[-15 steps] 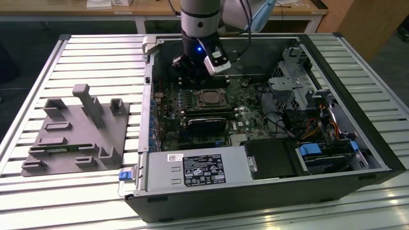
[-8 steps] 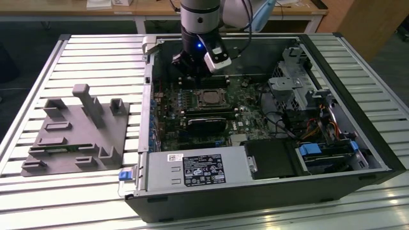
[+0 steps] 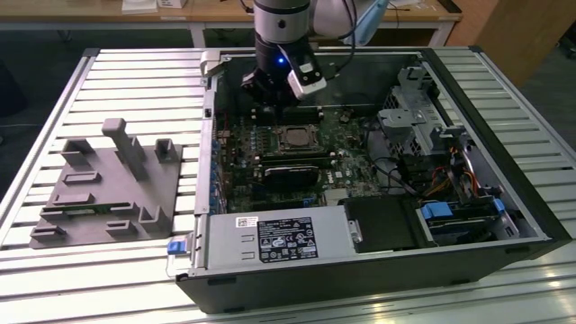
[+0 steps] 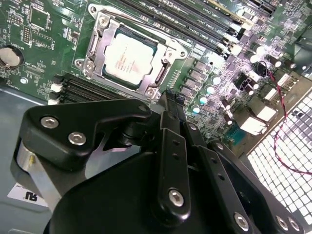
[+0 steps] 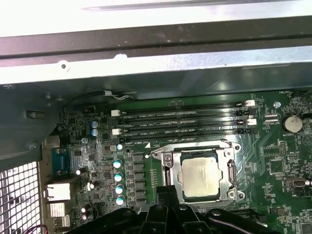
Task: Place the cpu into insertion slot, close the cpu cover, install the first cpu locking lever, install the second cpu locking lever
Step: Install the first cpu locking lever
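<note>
A big table (image 3: pixel 108 67) made of shiny metal slats is filling most of the room we are seeing. Behind its far edge, wooden desks (image 3: pixel 99 13) are standing on a dark floor.

A black case (image 3: pixel 360 287) is lying open on its side. It is taking up the middle of the table and stopping short of the edge on the exterior view's right. A grey holder (image 3: pixel 99 196) with posts is sitting near the table edge on the exterior view's left, close beside the case.

The arm (image 3: pixel 280 20) is hanging over the far side of the case. A green board (image 3: pixel 355 158) is lying flat on the case floor. Long black memory slots (image 5: pixel 185 122) are lying in a row on the board, just beside the slot (image 4: pixel 139 35).

The claw (image 4: pixel 168 97) is hanging above the board, near the slot. Its fingers are looking pressed together with nothing between them.

The cover (image 4: pixel 100 36) is lying flat down over the slot. The cpu (image 4: pixel 129 58) is sitting inside the slot, and its pale face is showing through the hole in the cover.
</note>
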Motion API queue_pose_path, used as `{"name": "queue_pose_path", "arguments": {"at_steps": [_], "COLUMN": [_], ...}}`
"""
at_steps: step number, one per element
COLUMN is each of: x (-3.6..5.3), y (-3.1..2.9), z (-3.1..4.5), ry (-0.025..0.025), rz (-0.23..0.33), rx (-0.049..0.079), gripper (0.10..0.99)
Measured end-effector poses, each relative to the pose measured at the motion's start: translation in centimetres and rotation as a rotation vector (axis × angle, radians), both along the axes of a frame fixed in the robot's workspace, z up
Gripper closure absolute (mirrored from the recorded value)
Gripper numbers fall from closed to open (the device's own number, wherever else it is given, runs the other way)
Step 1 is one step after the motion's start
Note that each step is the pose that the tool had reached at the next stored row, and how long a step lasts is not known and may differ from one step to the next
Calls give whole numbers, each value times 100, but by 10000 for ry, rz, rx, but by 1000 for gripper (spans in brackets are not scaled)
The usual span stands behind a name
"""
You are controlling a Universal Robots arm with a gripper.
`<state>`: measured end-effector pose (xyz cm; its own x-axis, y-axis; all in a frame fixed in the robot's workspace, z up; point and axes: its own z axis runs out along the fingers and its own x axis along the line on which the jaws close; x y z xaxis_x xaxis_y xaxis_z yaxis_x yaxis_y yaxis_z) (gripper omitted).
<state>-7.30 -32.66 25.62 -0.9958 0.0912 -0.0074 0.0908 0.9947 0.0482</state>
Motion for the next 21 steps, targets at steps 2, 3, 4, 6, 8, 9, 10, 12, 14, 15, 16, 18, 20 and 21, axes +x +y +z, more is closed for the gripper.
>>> {"name": "queue_pose_path", "arguments": {"at_steps": [2, 3, 4, 6, 8, 9, 10, 12, 14, 15, 16, 18, 20, 21], "x": [-34, -58, -81, -125, -161, -175, -183, -194, -203, -209, -215, -229, -240, -242], "y": [0, 0, 0, 0, 0, 0, 0, 0, -1, -1, -1, -1, -1, -1], "z": [0, 0, 0, -1, -1, -2, -2, -3, -4, -4, -5, -8, -11, -13], "ry": [-11, -17, -21, -26, -29, -29, -29, -31, -31, -30, -29, -30, -30, -30], "rz": [1, 1, 1, 2, 1, 1, 3, 1, 0, 0, -1, -1, 0, 0], "rx": [1, 4, 8, 34, 119, 205, 331, 664, 998, 1131, 1242, 1421, 1617, 1703], "gripper": [980, 980, 980, 980, 980, 980, 980, 980, 980, 980, 980, 980, 980, 980]}}
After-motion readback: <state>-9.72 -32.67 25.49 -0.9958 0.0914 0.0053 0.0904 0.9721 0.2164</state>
